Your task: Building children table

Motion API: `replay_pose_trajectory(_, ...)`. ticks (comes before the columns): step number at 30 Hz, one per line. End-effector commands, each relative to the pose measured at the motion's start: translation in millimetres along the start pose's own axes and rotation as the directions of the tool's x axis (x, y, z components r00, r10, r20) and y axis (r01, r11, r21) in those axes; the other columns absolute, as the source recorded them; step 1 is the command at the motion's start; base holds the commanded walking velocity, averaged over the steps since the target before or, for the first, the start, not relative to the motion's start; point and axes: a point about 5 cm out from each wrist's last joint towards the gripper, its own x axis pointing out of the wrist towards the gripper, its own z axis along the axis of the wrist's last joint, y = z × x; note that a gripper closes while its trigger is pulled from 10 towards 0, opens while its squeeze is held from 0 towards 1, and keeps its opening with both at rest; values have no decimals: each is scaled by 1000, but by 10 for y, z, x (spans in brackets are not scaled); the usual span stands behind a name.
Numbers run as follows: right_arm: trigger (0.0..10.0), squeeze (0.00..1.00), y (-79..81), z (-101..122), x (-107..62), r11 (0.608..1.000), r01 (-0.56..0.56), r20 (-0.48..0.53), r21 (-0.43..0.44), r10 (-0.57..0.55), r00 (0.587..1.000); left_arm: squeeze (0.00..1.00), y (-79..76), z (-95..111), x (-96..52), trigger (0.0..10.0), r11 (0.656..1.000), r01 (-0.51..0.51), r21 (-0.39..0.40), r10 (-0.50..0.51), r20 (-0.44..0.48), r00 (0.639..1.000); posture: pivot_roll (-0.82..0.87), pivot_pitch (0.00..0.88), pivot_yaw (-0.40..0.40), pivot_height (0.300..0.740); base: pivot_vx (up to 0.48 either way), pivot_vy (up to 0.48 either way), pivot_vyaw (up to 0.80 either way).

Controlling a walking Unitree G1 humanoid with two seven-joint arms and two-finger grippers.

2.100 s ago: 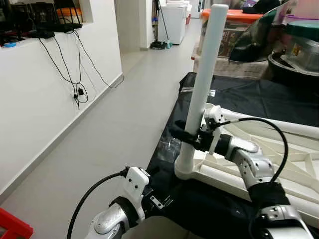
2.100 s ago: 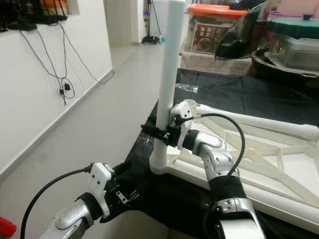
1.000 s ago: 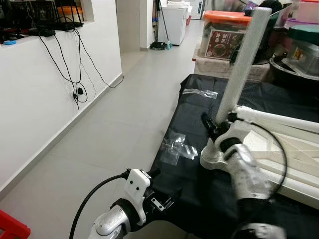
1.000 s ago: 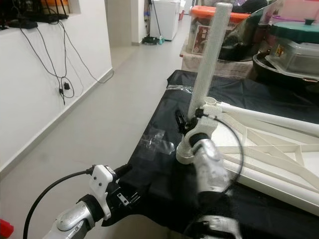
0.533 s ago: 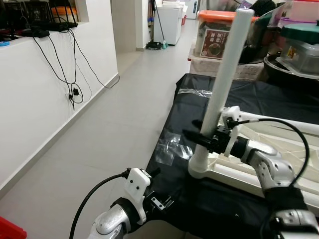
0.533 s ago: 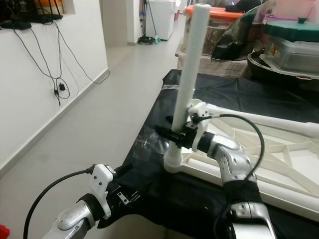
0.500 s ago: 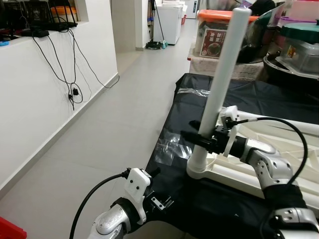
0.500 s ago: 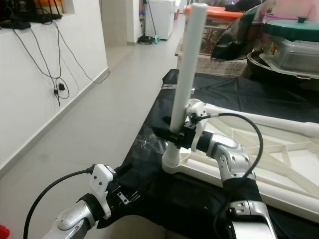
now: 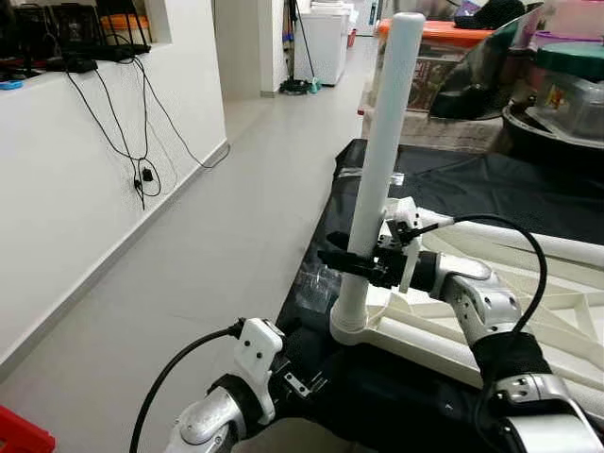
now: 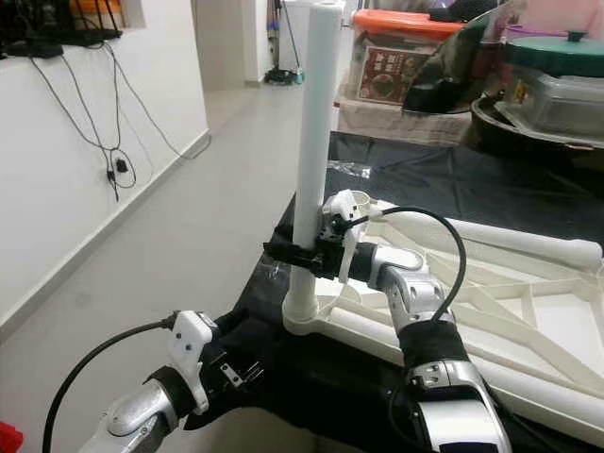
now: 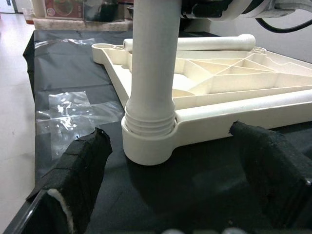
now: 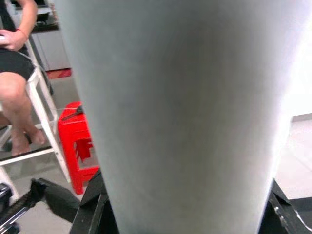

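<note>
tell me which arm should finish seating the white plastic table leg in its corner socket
Right. The right gripper is clamped around the upright white plastic table leg just above the socket. The left gripper is open, low and short of the tabletop's corner.

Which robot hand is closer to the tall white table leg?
The right one. The right gripper is clamped on the table leg, low down. The left gripper hangs open, apart from it, facing its base.
</note>
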Motion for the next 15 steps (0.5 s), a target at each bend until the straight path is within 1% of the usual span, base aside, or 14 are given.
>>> replay_pose_trajectory(1,0,0,68,-106,33,995,-64,7,75,64,998,0,1,-16,-10,10000,1000,3,2,-3,-15,1000,15,21,-27,740,0,0,0)
replay_pose_trajectory(2,0,0,67,-172,0,996,-40,-5,76,41,999,0,1,-15,-11,10000,1000,2,2,-2,-15,1000,24,20,-33,740,0,0,0)
replay_pose_trajectory(6,0,0,62,-197,-13,997,-21,-14,73,22,1000,0,1,-14,-11,10000,1000,2,2,-2,-15,1000,24,20,-33,740,0,0,0)
replay_pose_trajectory(7,0,0,-86,-234,-22,975,221,-35,37,-220,975,0,0,-14,-12,10000,1000,2,2,-2,-15,1000,23,19,-35,740,0,0,0)
replay_pose_trajectory(8,0,0,-186,-257,-41,922,388,-41,10,-388,921,0,-1,-14,-13,10000,1000,1,3,-1,-15,1000,23,19,-35,740,0,0,0)
replay_pose_trajectory(9,0,0,-287,-261,-88,814,581,-26,8,-581,814,0,3,-15,-18,10000,1000,0,3,0,-15,1000,21,21,-28,740,0,0,0)
replay_pose_trajectory(10,0,0,-287,-261,-88,814,581,-26,8,-581,814,0,3,-15,-18,10000,1000,0,3,0,-15,1000,21,21,-28,740,0,0,0)
replay_pose_trajectory(11,0,0,-353,-256,-154,690,724,-7,-1,-724,690,0,6,-15,-22,10000,1000,-1,3,1,-15,1000,18,20,-28,740,0,0,0)
replay_pose_trajectory(13,0,0,-353,-256,-154,690,724,-7,-1,-724,690,0,6,-15,-22,10000,1000,-1,3,1,-15,1000,18,20,-28,740,0,0,0)
replay_pose_trajectory(14,0,0,-393,-250,-371,365,931,20,-16,-931,365,0,12,-15,-25,10000,1000,2,3,-2,-17,1000,17,22,-26,740,0,0,0)
replay_pose_trajectory(15,0,0,-393,-250,-371,365,931,20,-16,-931,365,0,12,-15,-25,10000,1000,2,3,-2,-17,1000,17,22,-26,740,0,0,0)
